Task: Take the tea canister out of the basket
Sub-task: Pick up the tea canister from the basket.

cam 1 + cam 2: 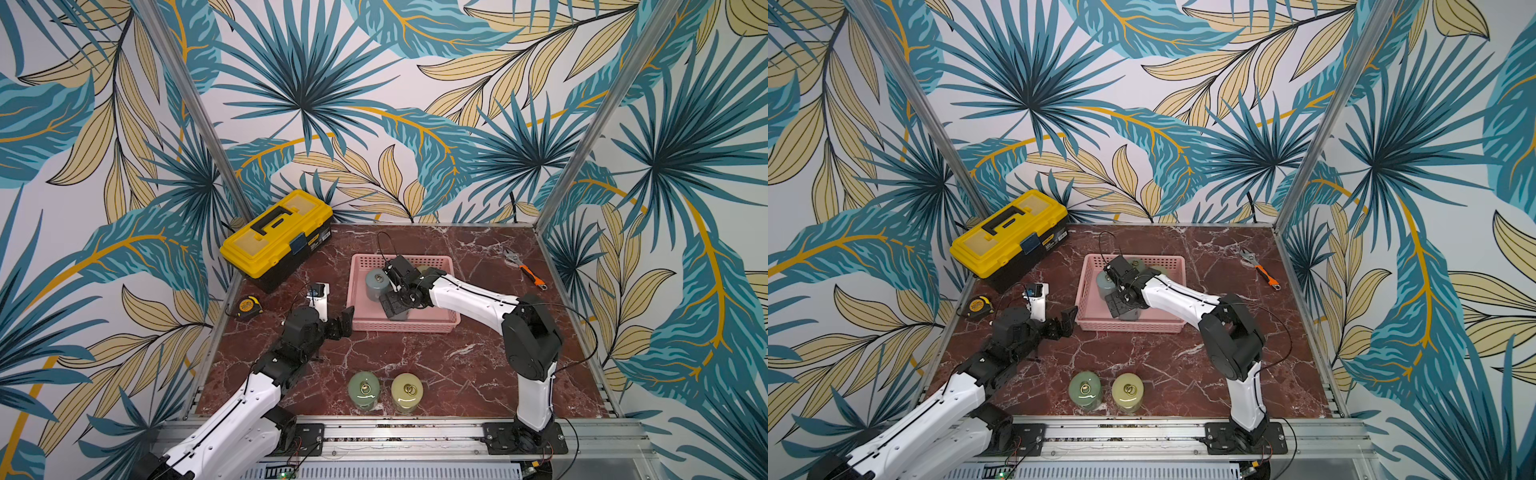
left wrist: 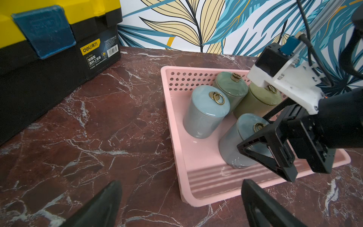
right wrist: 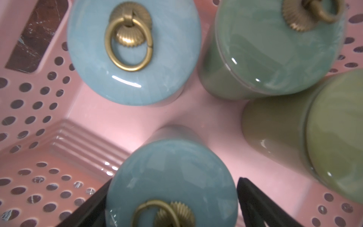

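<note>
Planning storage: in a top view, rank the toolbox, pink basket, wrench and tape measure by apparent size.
1. The toolbox and pink basket look about alike, so unranked.
2. The wrench.
3. The tape measure, smallest.

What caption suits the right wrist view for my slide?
Right gripper straddling a pale blue glazed canister with brass-ring lid, inside the pink perforated plastic basket beside three more canisters.

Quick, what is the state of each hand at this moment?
Left hand: open, holding nothing.
Right hand: jaws on both sides of the near blue canister; whether it grips cannot be told.
</note>
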